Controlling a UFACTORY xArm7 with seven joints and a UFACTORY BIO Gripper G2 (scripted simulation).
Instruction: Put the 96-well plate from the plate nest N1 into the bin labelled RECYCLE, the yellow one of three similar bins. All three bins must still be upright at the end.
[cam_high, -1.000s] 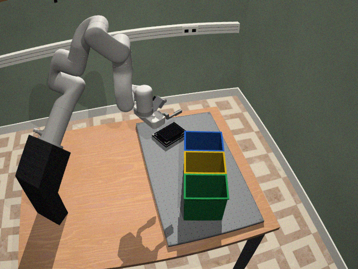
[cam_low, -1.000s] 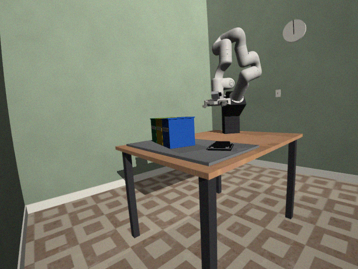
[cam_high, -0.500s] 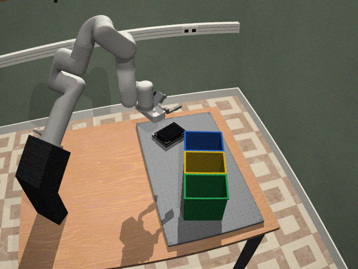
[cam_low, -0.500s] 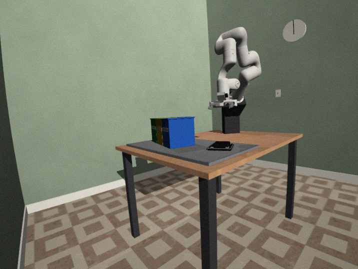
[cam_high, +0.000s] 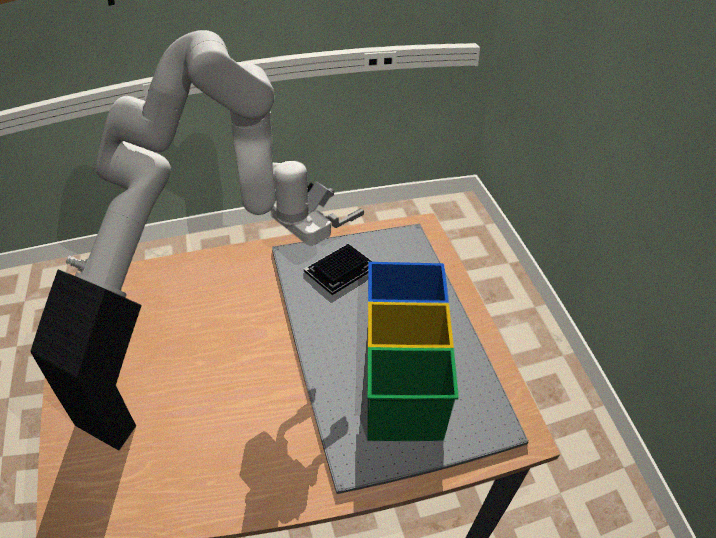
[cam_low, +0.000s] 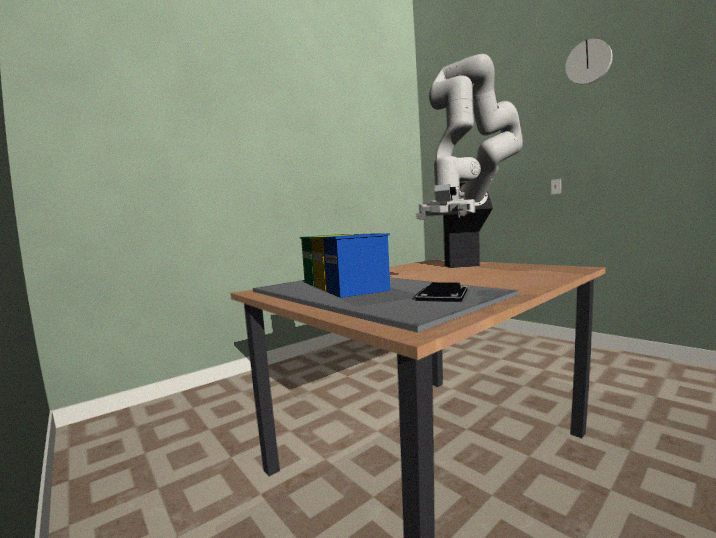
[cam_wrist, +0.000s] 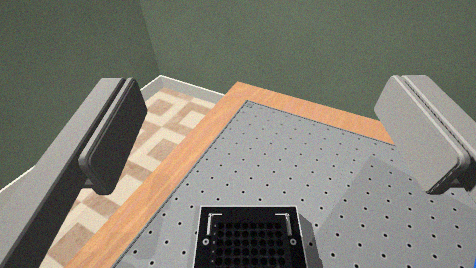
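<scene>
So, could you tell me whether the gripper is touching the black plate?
Apart: the exterior view shows the gripper well above the black plate.

Wooden desk (cam_high: 202, 347) (cam_low: 544, 280) (cam_wrist: 170, 185) with dark legs, standing on a floor of patterned brown and cream tiles (cam_high: 584, 370) (cam_low: 341, 497) (cam_wrist: 160, 135). A grey perforated board (cam_high: 324, 341) (cam_low: 399, 315) (cam_wrist: 280, 165) lies flat on the desk top, toward one end. At the opposite end, a black angular pedestal (cam_high: 86, 323) (cam_low: 464, 248) stands on the wood. In the top view, shadows fall across both the wood and the board, and a rim of bare wood borders the board's outer edges.
</scene>
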